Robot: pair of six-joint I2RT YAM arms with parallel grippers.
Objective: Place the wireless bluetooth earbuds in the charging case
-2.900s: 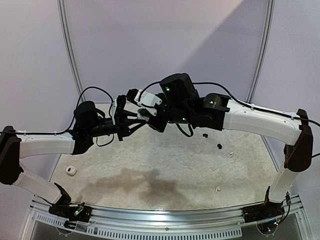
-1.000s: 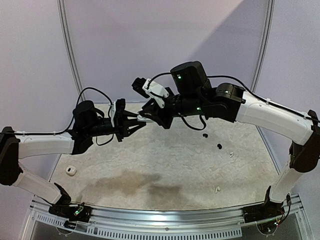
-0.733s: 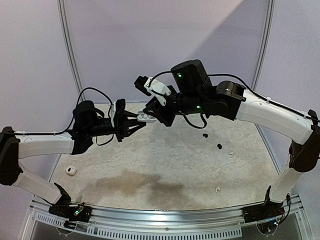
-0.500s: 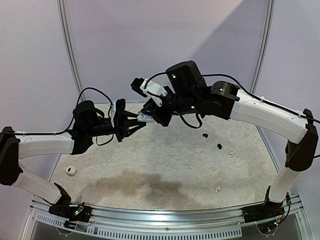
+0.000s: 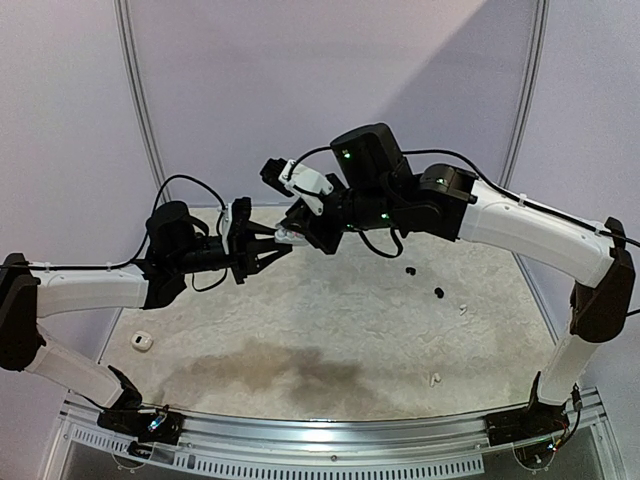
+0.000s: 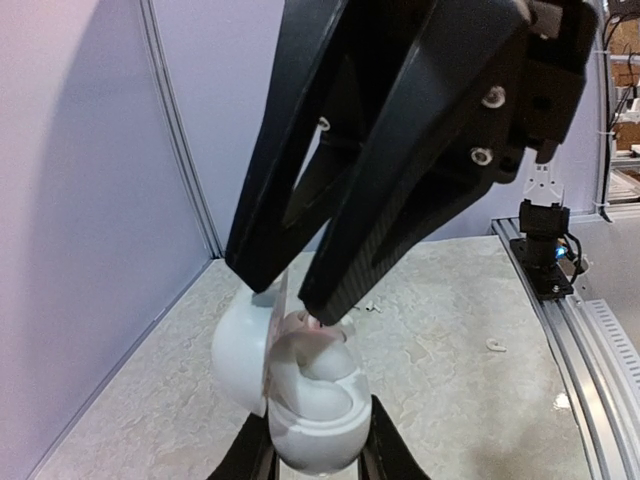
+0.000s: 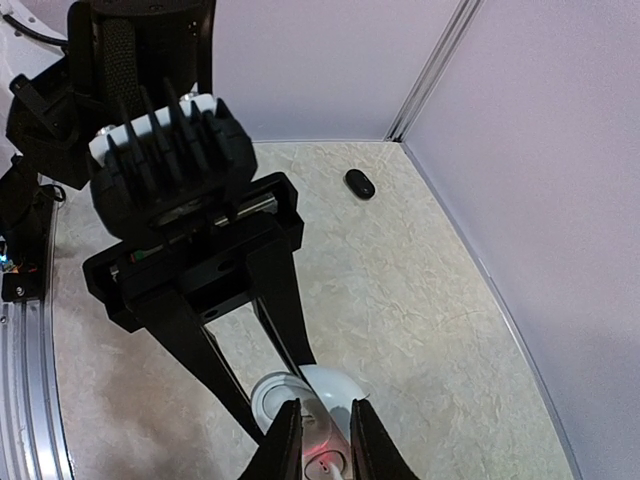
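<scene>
My left gripper [image 5: 272, 243] is shut on a white charging case [image 5: 284, 237], held in the air with its lid open. In the left wrist view the case [image 6: 312, 415] sits between my fingers, lid [image 6: 238, 345] swung left. My right gripper [image 5: 300, 230] meets it from the right. Its black fingertips [image 6: 330, 290] press a white earbud [image 6: 318, 333] at the case's socket. In the right wrist view my right gripper [image 7: 324, 445] straddles the case [image 7: 330, 390], where a red light glows. Two black earbuds [image 5: 410, 271] and two white ones [image 5: 463, 308] lie on the table.
A second white case [image 5: 141, 342] lies on the table at the near left. A black pebble-shaped case [image 7: 359, 184] lies near the back corner. Purple walls enclose the table on three sides. A metal rail [image 5: 330, 432] runs along the near edge.
Over the last second my right gripper has moved slightly up, staying at the case. The left arm and the case have stayed still.
</scene>
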